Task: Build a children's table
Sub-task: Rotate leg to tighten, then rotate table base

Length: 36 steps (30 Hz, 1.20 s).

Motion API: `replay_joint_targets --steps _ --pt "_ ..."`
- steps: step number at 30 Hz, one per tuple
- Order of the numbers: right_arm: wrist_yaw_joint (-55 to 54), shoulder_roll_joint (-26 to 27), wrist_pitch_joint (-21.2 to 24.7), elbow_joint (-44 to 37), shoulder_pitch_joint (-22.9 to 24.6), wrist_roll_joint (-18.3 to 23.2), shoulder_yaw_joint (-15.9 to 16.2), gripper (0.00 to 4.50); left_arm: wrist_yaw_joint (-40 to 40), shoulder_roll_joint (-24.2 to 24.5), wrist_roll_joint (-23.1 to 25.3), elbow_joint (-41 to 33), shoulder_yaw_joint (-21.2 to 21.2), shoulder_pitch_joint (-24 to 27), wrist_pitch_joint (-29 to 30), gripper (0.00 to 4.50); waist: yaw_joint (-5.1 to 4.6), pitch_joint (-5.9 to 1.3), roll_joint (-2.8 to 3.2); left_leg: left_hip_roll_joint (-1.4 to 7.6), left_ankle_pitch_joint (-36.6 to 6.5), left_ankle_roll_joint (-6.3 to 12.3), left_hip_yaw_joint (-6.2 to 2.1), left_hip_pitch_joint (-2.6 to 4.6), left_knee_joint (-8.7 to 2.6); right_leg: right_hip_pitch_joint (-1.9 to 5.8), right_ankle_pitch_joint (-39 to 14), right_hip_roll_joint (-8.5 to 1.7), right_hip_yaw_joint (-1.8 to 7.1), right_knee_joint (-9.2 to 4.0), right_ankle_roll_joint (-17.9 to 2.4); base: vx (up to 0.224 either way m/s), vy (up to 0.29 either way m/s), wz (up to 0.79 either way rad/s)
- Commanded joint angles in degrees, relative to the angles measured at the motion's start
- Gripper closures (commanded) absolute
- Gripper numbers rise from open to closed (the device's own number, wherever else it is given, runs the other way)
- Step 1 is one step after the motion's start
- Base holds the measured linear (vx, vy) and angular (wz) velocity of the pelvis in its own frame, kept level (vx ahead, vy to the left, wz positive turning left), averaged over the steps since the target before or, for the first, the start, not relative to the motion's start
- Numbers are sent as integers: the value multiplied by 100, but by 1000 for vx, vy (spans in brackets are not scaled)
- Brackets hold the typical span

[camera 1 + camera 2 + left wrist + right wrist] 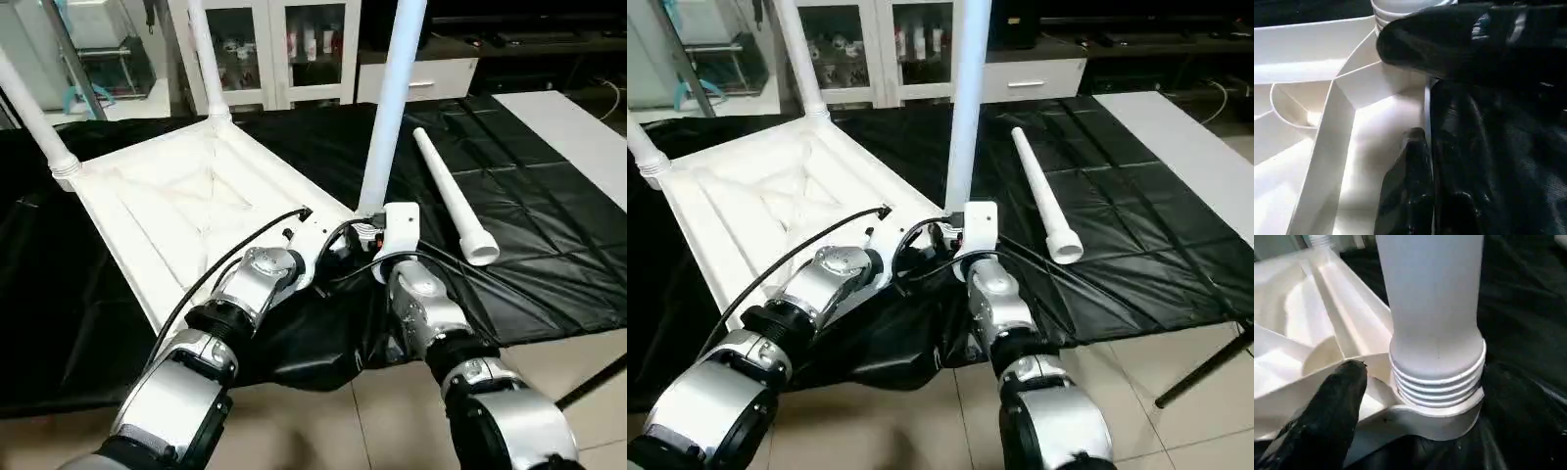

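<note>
Tabletop [186, 206] lies underside up on the black counter [549, 225] with three legs [390, 108] upright in sockets, a fourth [453, 201] loose alongside; left jaws together at the near corner, how far open the right jaws are cannot be told.

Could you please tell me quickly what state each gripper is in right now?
Left gripper: shut, on the tabletop edge.
Right gripper: cannot be told; beside the leg in its corner socket.

Bright even light, wrist close-ups soft
</note>
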Motion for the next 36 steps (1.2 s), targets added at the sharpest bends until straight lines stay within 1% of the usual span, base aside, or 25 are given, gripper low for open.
replay_joint_targets --steps 1,5,6,7,8,9,10,11,13,14,16,18,19,20,21,23,24,25,26,27,28,29,31,33,36 --pt "211 -27 -45 -511 200 37 50 19 300 74 37 351 131 158 -77 450 56 -297 -62 287 -1253 434 -116 -27 -451 258 -1443 -379 241 -464 -1146 0 0 0" --pt "268 -156 37 -1322 695 -40 120 5 617 37 43 529 261 57 -497 450 77 -303 -57 283 -1071 523 -114 -25 -439 275 -1132 -364 235 -440 -1143 0 0 0" --pt "252 -197 76 -1526 822 -70 139 1 606 15 -43 528 359 36 -577 423 72 -304 -54 278 -1046 532 -112 -29 -439 279 -1132 -362 233 -442 -1142 0 0 0" --pt "231 -250 148 -1827 1006 -79 145 0 511 -7 -213 422 514 9 -607 395 73 -301 -84 268 -991 545 -103 -37 -433 297 -1141 -362 236 -454 -1114 0 0 0" --pt "225 -286 207 -2049 1139 -79 146 0 433 -23 -331 340 621 -8 -619 395 92 -301 -85 266 -957 564 -105 -35 -430 296 -1140 -367 235 -456 -1113 0 0 0" --pt "221 -316 261 -2232 1247 -73 142 0 415 -22 -390 263 684 -24 -641 388 97 -324 -97 257 -807 613 -104 -48 -409 316 -975 -369 240 -432 -1150 0 0 0" --pt "210 -335 321 -2410 1347 -45 120 0 396 0 -399 196 696 -38 -686 372 113 -345 -63 280 -674 668 -105 -29 -396 286 -711 -364 237 -406 -1232 0 0 0" --pt "190 -346 445 -2696 1498 8 77 0 357 49 -406 110 708 -53 -768 372 102 -356 -89 279 -585 690 -102 -29 -380 286 -502 -349 235 -370 -1281 0 0 0" --pt "187 -353 485 -2812 1562 14 74 0 250 79 -445 37 724 -42 -764 345 95 -396 -101 270 -178 908 -116 -87 -324 304 229 -350 222 -266 -1423 0 0 0" --pt "189 -355 548 -2945 1628 9 78 0 178 96 -477 13 736 -41 -773 341 104 -401 -93 270 -87 971 -108 -80 -305 283 383 -350 219 -249 -1472 0 0 0" --pt "234 -379 724 -3361 1857 -21 184 0 -40 289 -551 -400 779 102 -882 323 126 -370 -88 286 -43 1162 -101 -90 -301 273 425 -354 215 -253 -1546 0 0 0" --pt "281 -394 828 -3555 1961 -17 257 0 -199 404 -608 -697 841 225 -920 312 128 -373 -71 294 -48 1185 -97 -70 -294 248 343 -346 208 -250 -1568 0 0 0" --pt "440 -449 969 -3862 2116 -40 431 0 -483 714 -805 -1389 1032 529 -838 305 146 -363 -44 313 -74 1150 -104 -74 -303 263 283 -355 211 -240 -1595 0 0 0" --pt "447 -452 977 -3877 2123 -42 439 0 -492 731 -814 -1422 1042 544 -832 305 151 -358 -53 333 -75 1134 -112 -92 -314 280 275 -363 214 -233 -1584 0 0 0" --pt "490 -470 1027 -3974 2169 -52 491 0 -550 835 -873 -1627 1100 636 -797 305 137 -363 -31 329 -154 1075 -103 -53 -313 239 201 -332 207 -233 -1565 0 0 0" --pt "639 -516 1093 -4187 2267 -85 628 0 -532 1193 -985 -2117 1332 863 -575 305 119 -344 -17 318 -301 955 -77 -39 -327 210 65 -293 213 -252 -1528 0 0 0" --pt "716 -530 1138 -4303 2316 -80 689 0 -659 1414 -1118 -2417 1495 1027 -487 305 130 -349 -5 328 -361 883 -83 -21 -329 211 25 -304 214 -241 -1522 0 0 0" --pt "837 -555 1176 -4413 2360 -57 765 0 -894 1674 -1320 -2774 1689 1231 -381 305 144 -336 17 334 -511 700 -82 -13 -355 203 -113 -303 221 -235 -1484 0 0 0" --pt "936 -581 1230 -4526 2403 -49 835 0 -1110 1911 -1501 -3036 1873 1401 -299 305 124 -330 11 335 -541 659 -92 -37 -371 213 -133 -301 224 -236 -1454 0 0 0" --pt "1036 -613 1269 -4630 2447 -52 916 0 -1235 2174 -1617 -3221 2085 1558 -230 305 125 -325 8 332 -614 545 -88 -27 -381 209 -152 -291 226 -224 -1431 0 0 0" --pt "1108 -638 1319 -4733 2494 -53 986 0 -1305 2365 -1675 -3321 2242 1675 -193 305 112 -321 19 322 -641 519 -82 -30 -385 203 -156 -276 229 -228 -1398 0 0 0" --pt "1339 -691 1433 -4906 2569 20 1140 0 -1644 2806 -1769 -3311 2484 1943 -157 305 111 -314 23 305 -730 448 -77 0 -388 186 -204 -259 228 -234 -1354 0 0 0" --pt "1545 -723 1508 -5030 2618 134 1237 0 -1944 3111 -1791 -3258 2582 2155 -180 305 98 -302 42 296 -851 340 -84 12 -413 180 -345 -257 234 -248 -1212 0 0 0" --pt "2020 -873 1789 -5421 2744 448 1424 0 -2374 3555 -1838 -3311 2733 2609 -55 305 101 -273 46 314 -1028 247 -79 27 -445 165 -486 -251 251 -267 -1188 0 0 0" --pt "2384 -1050 2006 -5746 2838 644 1572 0 -2593 3821 -1921 -3388 2866 2923 123 305 119 -262 57 327 -1325 110 -94 57 -485 170 -720 -259 267 -275 -1077 0 0 0"
